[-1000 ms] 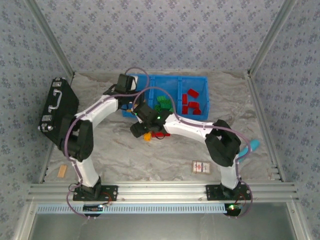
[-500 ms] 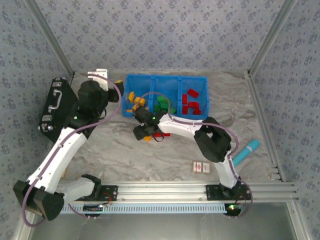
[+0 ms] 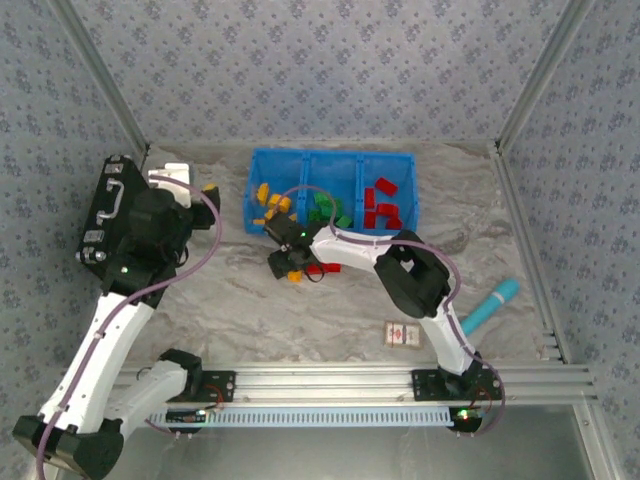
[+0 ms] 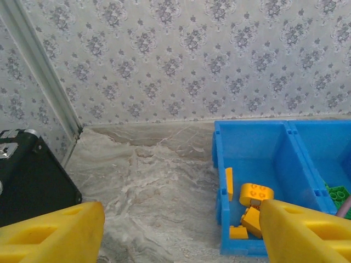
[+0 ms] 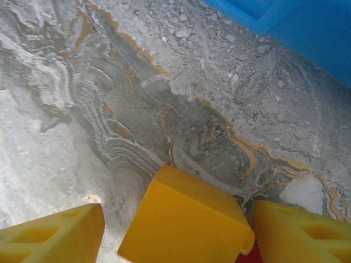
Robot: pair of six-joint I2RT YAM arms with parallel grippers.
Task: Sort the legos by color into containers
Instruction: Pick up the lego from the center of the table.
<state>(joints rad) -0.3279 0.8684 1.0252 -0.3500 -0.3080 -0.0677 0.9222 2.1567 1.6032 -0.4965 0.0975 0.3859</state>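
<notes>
Seen from above, a black case with metal latches lies at the far left of a marbled grey table. The left arm rises beside the case. The left gripper hangs above the table between the case and the bin, apart from both. In the left wrist view this gripper has its yellow fingers spread wide, with nothing between them. That view also looks over the case and the bin's left end. Right of it, against the back of the table, sits a blue bin with three compartments side by side. The left compartment holds yellow bricks, the middle one green bricks, and the right one red bricks. The left wrist view shows the yellow bricks lying loose on the bin floor. Just in front of the bin's left half, the right gripper is down at the table over an orange-yellow brick. A loose red brick lies just to the right of it. In the right wrist view the orange-yellow brick sits on the table between the fingers, and the jaws stand partly open around it. A sliver of table shows on the brick's left side. Whether the other finger touches the brick cannot be told. Further right, near the front, lies a flat red-and-white card box. A teal stick lies towards the right edge.
</notes>
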